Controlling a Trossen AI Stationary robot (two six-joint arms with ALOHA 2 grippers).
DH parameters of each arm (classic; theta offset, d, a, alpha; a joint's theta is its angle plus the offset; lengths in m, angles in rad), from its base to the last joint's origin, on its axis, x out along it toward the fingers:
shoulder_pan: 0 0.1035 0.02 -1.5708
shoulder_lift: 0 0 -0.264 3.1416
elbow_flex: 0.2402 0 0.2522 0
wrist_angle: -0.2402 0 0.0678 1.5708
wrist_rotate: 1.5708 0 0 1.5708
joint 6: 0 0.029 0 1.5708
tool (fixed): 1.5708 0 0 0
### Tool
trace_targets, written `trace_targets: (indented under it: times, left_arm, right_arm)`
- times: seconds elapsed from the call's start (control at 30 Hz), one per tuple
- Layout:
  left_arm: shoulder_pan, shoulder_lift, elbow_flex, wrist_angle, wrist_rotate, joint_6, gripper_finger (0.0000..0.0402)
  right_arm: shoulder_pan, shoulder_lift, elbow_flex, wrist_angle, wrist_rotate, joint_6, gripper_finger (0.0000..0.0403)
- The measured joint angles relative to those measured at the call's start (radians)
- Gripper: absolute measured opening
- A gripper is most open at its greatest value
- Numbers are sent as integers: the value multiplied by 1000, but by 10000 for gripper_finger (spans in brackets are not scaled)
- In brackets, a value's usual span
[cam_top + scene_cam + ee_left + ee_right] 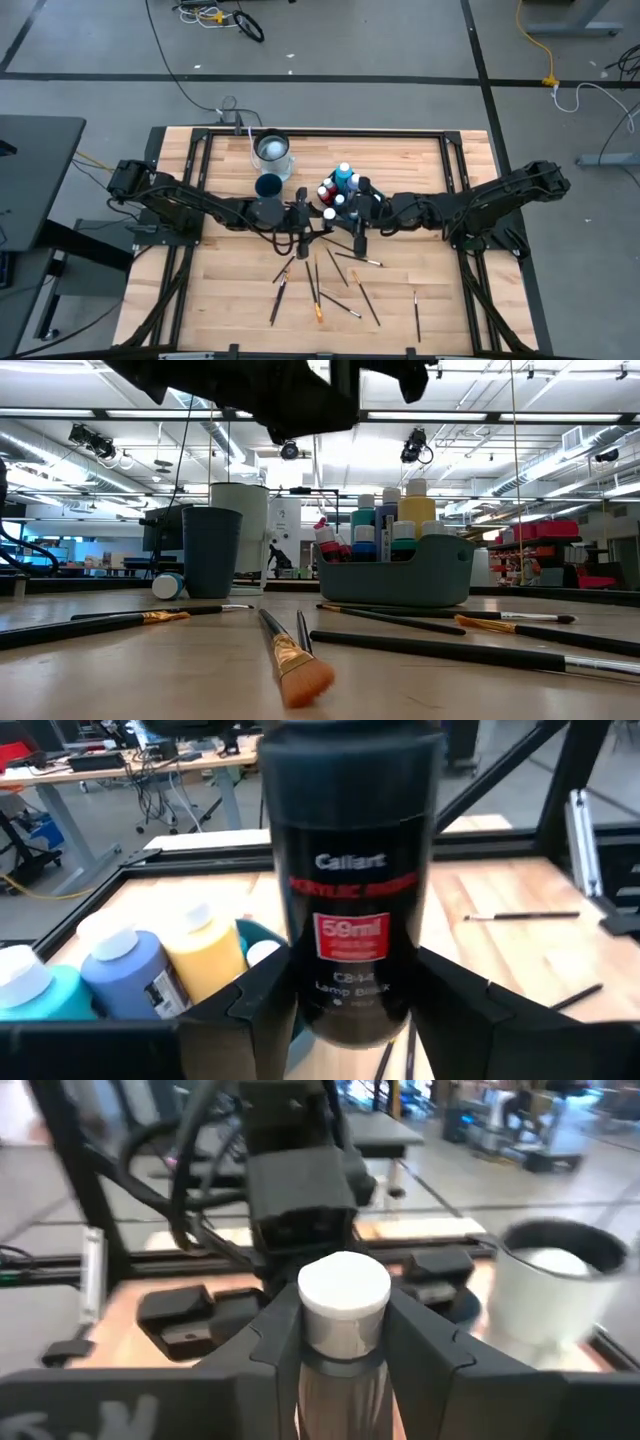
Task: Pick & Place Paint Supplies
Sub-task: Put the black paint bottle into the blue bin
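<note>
We see black paint bottle pinched between both jaws, beside teal tray. Several bottles sit in tray; brushes lie loose on tabletop near tray, unplaced.

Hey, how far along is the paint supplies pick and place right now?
Done: several paint bottles stand in the teal tray. In hand: a black paint bottle is gripped by both the left gripper and the right gripper above the table, apparently mid-handover. Left: many brushes lie scattered on the table.
</note>
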Motion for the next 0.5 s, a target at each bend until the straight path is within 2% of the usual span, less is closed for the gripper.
trace_targets:
  times: [0.23, 0.4, 0.5]
  left_arm:
    - [0, 0, 0, -138, -157, -33, 222]
    - [0, 0, 0, -194, -230, -83, 230]
    - [0, 0, 0, -185, -235, -91, 228]
  right_arm:
    - [50, -5, 0, -75, 246, 5, 113]
    - [64, 23, 0, -172, 362, 120, 112]
    - [64, 83, 0, -155, 396, 129, 113]
